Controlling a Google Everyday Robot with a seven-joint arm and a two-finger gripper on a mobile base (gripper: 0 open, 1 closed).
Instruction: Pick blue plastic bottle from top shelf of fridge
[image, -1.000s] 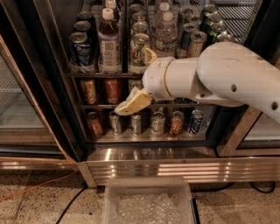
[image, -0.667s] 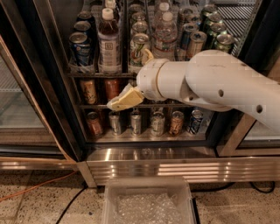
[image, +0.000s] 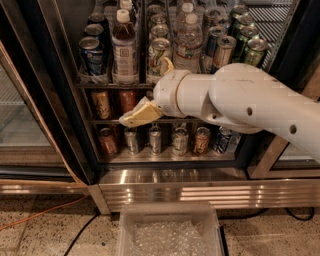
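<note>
The blue plastic bottle (image: 125, 50) stands upright in the second lane from the left on the top shelf (image: 112, 85) of the fridge (image: 65, 105). It has a white cap, dark liquid and a pale label. My gripper (image: 144, 91) is in front of the racks, just right of and below the bottle. It is open: one cream finger (image: 137, 115) points down-left over the middle rack and the other (image: 167, 64) curls up in front of a can. It holds nothing and is clear of the bottle.
Dark blue cans (image: 92, 50) stand left of the bottle, clear water bottles (image: 187, 40) and green cans (image: 245, 37) to its right. Two lower racks hold cans (image: 155, 140). A clear bin (image: 167, 232) sits on the floor below the steel base (image: 200, 190). An orange cable (image: 30, 220) lies at left.
My arm has swung left across the racks, bringing the gripper closer to the bottle's lane. The bottle and cans have not moved.
</note>
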